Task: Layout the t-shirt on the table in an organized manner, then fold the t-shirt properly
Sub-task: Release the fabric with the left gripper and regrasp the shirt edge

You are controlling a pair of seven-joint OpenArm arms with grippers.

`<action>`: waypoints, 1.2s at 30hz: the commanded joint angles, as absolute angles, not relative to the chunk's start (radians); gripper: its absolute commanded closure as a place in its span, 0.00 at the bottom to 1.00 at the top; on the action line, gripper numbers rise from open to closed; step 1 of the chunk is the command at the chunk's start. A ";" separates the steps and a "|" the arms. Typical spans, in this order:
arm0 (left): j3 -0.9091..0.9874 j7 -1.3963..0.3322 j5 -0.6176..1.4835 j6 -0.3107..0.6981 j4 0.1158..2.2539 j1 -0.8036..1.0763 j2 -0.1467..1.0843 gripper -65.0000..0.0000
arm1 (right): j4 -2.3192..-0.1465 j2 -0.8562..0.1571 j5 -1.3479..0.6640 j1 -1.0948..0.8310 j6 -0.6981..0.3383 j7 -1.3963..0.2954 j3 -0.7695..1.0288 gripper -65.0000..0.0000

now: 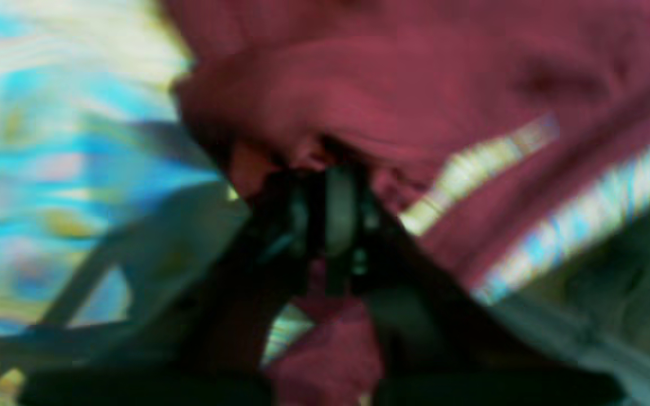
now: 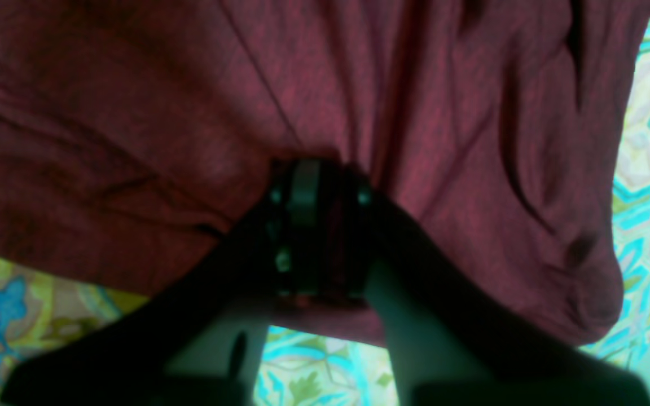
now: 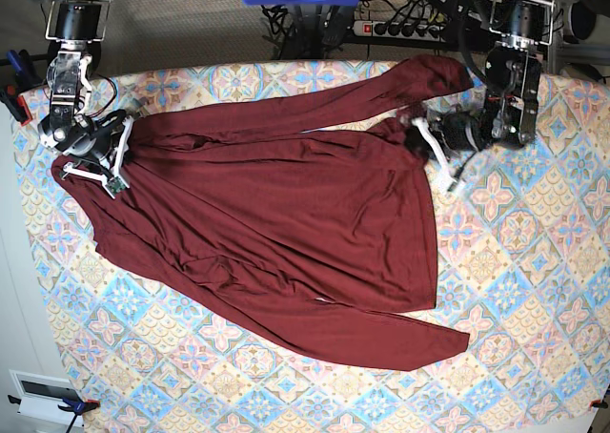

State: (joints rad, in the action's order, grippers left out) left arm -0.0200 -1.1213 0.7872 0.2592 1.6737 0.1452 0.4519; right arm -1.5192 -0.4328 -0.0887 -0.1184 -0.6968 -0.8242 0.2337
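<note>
Table [image 3: 534, 290] in pastel tiles bears spread maroon t-shirt [image 3: 286, 223]; cables behind.

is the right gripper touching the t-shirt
Touching. The right wrist view shows the right gripper closed on a bunched fold of the t-shirt, with creases radiating from the pinch.

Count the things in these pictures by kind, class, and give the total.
T-shirt, dark maroon: 1
Table with pastel tile-pattern cloth: 1
Robot pincers: 2, the left pincer and the right pincer, each shut on the t-shirt
Power strip behind the table: 1
Total: 5
</note>
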 commanded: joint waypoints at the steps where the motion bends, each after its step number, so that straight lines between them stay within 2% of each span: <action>1: -0.010 -1.116 0.797 0.263 1.725 0.168 0.469 1.00 | -1.538 -0.452 -0.085 -0.113 -0.698 -0.832 0.240 0.88; 5: 0.002 -1.119 0.797 0.266 1.920 0.317 0.535 1.00 | -1.538 -0.452 -0.085 -0.113 -0.698 -0.832 0.240 0.88; 11: 0.002 -1.113 0.789 0.266 1.972 0.437 0.634 1.00 | -1.538 -0.452 -0.085 -0.113 -0.698 -0.829 0.240 0.88; 21: 0.073 -1.118 0.765 0.265 1.969 0.421 0.662 0.99 | -1.538 -0.450 -0.085 -0.113 -0.698 -0.832 0.239 0.88; 24: 0.074 -1.121 0.789 0.265 1.969 0.424 0.699 0.90 | -1.538 -0.450 -0.085 -0.113 -0.698 -0.832 0.239 0.88; 31: 0.148 -1.191 0.900 0.263 1.969 0.421 0.771 0.50 | -1.537 -0.450 -0.085 -0.107 -0.698 -0.834 0.239 0.88; 33: 0.225 -1.191 0.923 0.265 1.969 0.421 0.771 0.46 | -1.537 -0.450 -0.085 -0.107 -0.698 -0.834 0.239 0.88; 36: 0.374 -1.188 0.947 0.265 1.943 0.392 0.713 0.46 | -1.532 -0.450 -0.085 -0.107 -0.698 -0.834 0.239 0.88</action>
